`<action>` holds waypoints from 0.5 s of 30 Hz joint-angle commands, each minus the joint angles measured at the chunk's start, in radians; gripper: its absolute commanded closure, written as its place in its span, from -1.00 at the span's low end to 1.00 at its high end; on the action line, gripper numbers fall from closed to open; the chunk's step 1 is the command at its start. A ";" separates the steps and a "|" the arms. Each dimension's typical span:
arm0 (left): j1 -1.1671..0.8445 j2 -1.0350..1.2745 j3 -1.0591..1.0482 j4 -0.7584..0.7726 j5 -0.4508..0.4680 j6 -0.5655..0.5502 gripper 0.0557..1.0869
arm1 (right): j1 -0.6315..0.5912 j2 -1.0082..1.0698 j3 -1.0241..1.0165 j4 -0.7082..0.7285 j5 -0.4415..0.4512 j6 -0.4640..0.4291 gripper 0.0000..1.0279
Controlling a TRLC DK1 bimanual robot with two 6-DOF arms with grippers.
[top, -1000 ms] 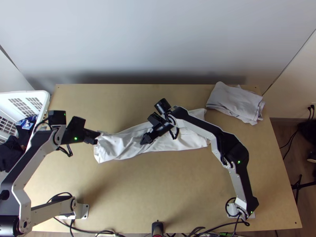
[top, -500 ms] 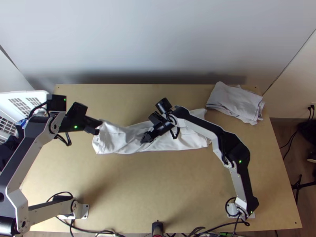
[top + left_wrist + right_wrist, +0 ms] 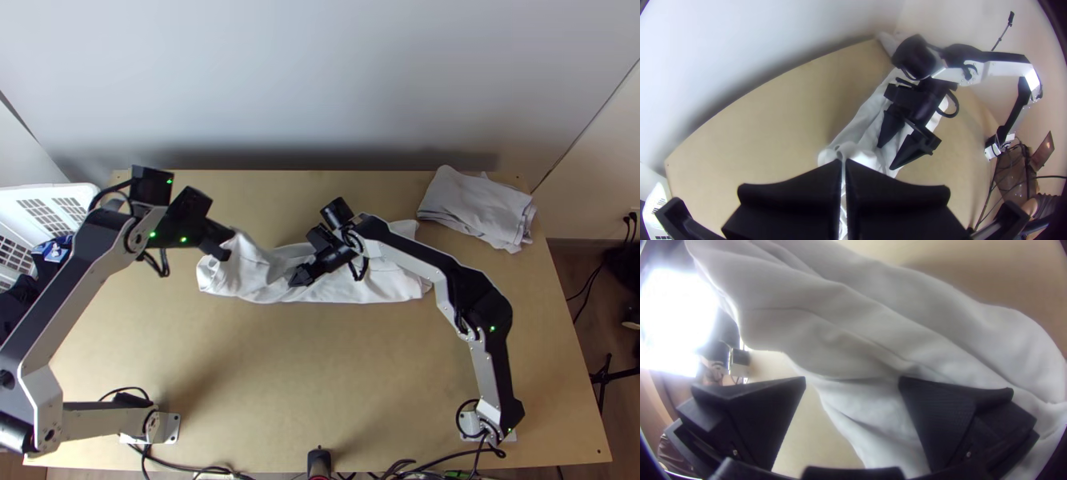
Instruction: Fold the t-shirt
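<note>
Right now, the white t-shirt (image 3: 388, 290) lies on the wooden surface (image 3: 320, 384) as a long, narrow, wrinkled strip, running across the middle from the left side towards the right. At its left end it is gathered up to the left claw (image 3: 226, 246), and in the left wrist view that claw (image 3: 843, 162) has its two flat black fingers brought together on a pinch of the fabric, which bunches just beyond the tips and trails down in a thin line between them. The right claw (image 3: 300, 278) is over the strip, to the right of the part that the left one has hold of. In the right wrist view that claw (image 3: 852, 378) stands wide open with no grip on the cloth: one finger is over the fabric, the other is off to its side, and soft creases run lengthwise along the shirt there. Whether either of those fingers touches it, I cannot tell. Near the far right corner of the surface rests a loosely folded grey cloth (image 3: 476, 212), apart from the shirt's right end. Beyond the left edge is a white plastic basket (image 3: 86, 191) with dark clothes (image 3: 18, 300) in it
</note>
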 commanded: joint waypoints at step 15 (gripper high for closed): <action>-0.151 0.238 0.322 -0.065 -0.027 0.000 0.93 | -0.208 -0.396 -0.173 0.104 0.124 0.021 -0.91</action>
